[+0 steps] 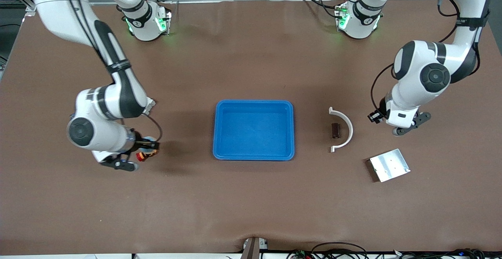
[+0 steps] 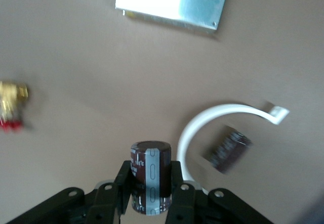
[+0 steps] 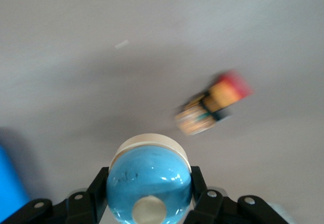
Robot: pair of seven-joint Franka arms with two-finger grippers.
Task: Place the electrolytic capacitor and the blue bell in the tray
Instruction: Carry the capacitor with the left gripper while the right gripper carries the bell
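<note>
Your left gripper (image 2: 151, 196) is clamped on the electrolytic capacitor (image 2: 151, 176), held above the table near the white curved bracket (image 1: 344, 129). Your right gripper (image 3: 149, 193) is closed around the blue bell (image 3: 148, 183), over the table toward the right arm's end. Both pickups look complete; both placements remain, since the tray (image 1: 219, 133) holds nothing. In the front view, the left arm's wrist hides its load. The red-and-brass part (image 3: 212, 104) is too blurred to identify.

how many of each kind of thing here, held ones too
capacitors: 2 (one in left gripper, one on table)
blue bell: 1 (in right gripper)
blue tray: 1
silver plate: 1
white curved piece: 1
small red-and-gold parts: 2
white block-like piece: 1
total: 9
</note>
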